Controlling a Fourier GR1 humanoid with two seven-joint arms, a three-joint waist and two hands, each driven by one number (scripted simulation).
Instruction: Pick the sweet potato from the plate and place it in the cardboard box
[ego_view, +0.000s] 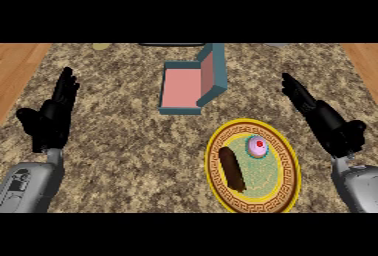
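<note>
A dark brown sweet potato (232, 169) lies lengthwise on the left half of a yellow-rimmed patterned plate (287, 175) at the lower right of the counter. Beside it on the plate sits a small pink cupcake (258, 146) with a red top. The box (193, 81) stands farther back near the middle; it looks teal with a pink inside, open on top. My right hand (330, 126) is open, fingers straight, just right of the plate. My left hand (52, 116) is open at the far left, fingers up, well away from everything.
The counter top (125, 145) is speckled brown stone, with wooden strips at the far left and right edges. Parts of other objects peek in along the back edge, including a dark flat item (171, 44) behind the box.
</note>
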